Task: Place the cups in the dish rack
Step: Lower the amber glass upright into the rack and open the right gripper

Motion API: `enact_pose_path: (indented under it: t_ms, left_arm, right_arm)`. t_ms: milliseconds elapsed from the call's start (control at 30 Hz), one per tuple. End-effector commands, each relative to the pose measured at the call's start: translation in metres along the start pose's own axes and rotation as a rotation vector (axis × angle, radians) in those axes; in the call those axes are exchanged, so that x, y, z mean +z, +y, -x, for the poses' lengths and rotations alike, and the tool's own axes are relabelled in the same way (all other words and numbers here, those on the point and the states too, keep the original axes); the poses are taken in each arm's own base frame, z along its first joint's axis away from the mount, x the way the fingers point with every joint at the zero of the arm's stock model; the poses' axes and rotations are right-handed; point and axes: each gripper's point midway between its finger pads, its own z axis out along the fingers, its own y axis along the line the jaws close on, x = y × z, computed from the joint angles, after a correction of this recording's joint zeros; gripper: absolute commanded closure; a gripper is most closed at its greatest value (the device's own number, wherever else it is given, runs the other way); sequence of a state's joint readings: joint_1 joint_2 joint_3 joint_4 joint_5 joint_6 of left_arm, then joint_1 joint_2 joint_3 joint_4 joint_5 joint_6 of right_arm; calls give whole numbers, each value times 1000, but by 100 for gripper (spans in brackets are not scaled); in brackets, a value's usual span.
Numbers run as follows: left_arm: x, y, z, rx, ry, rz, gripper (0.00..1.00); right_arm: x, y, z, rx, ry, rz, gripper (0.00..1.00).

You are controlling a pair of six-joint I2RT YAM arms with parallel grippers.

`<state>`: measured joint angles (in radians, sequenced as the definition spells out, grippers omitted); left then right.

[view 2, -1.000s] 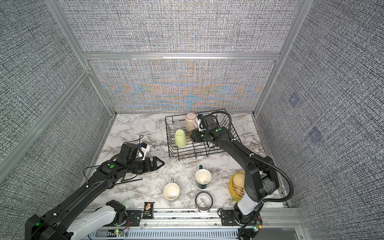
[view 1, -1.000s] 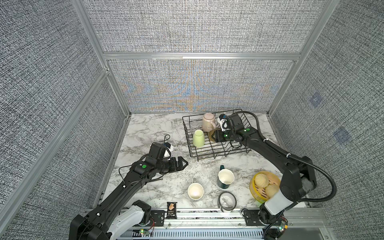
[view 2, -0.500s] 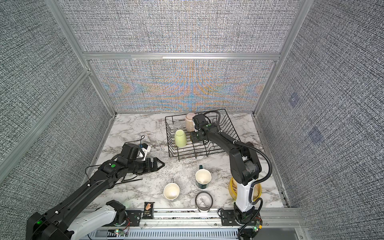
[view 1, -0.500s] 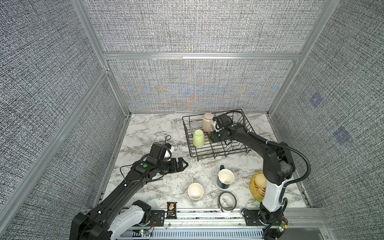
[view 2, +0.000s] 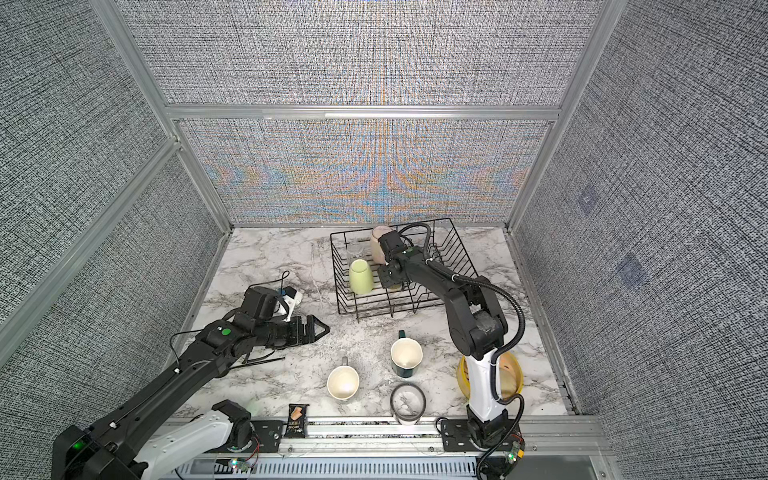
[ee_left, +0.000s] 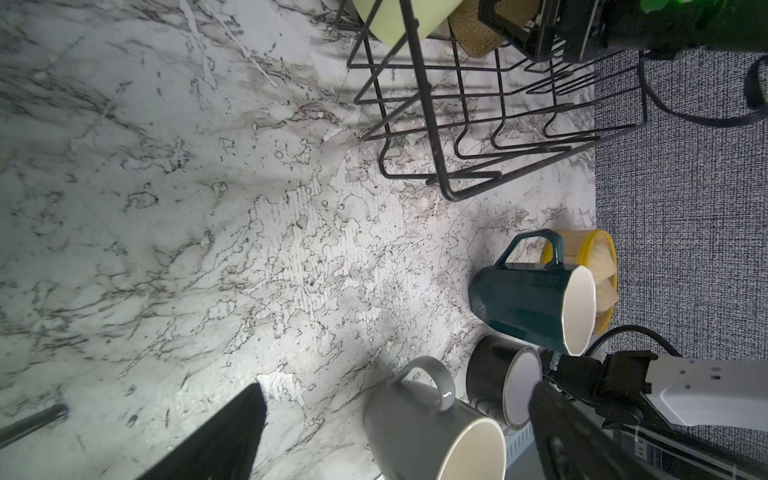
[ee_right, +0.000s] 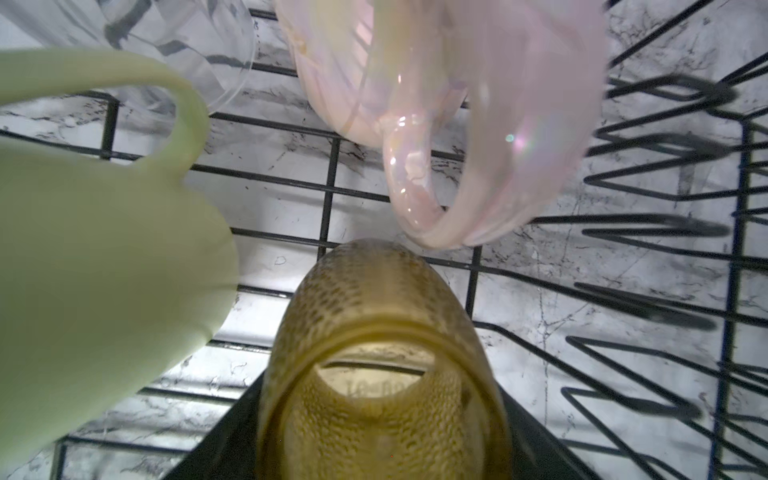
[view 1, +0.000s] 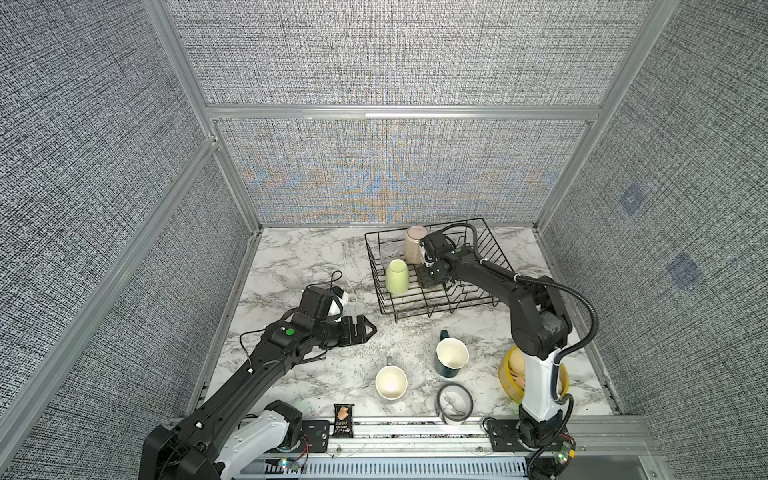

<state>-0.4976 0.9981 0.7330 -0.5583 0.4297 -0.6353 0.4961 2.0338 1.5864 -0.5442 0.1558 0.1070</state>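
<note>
Right pincer (ee_right: pixel 382 399) | amber tumbler (ee_right: pixel 374 299) between jaws, perhaps gripped | inside dish rack (ee_right: pixel 331 183)

open tabletop (view 1: pixel 299 257) left of dish rack (view 1: pixel 457 299), cups (view 1: pixel 397 276) crowd its left half

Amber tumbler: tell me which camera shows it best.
The right wrist view: the amber tumbler fills the frame's middle, its dimpled wall and base visible, inside the dish rack. Both top views give only a brownish sliver under the right arm. The left wrist view catches a cropped patch behind rack wires.
</note>
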Motion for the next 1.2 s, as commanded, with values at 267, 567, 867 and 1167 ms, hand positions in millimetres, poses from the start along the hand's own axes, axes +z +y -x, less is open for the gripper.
enact_pose_path:
  t_ms: [267, 567, 867, 1167]
  left_arm:
    - [-4, -11, 0, 33, 15, -42, 1]
    - [-10, -27, -9, 59, 47, -130, 1]
    - [-28, -39, -17, 100, 31, -159, 2]
    - [-18, -49, -35, 164, 107, -143, 3]
  right_arm:
    - [-30, -5, 2, 40, -30, -1, 15]
    - [-93, -6, -8, 114, -142, 75, 12]
    - [-160, -39, -42, 201, -330, 7, 8]
    - [-192, -79, -95, 265, -544, -111, 1]
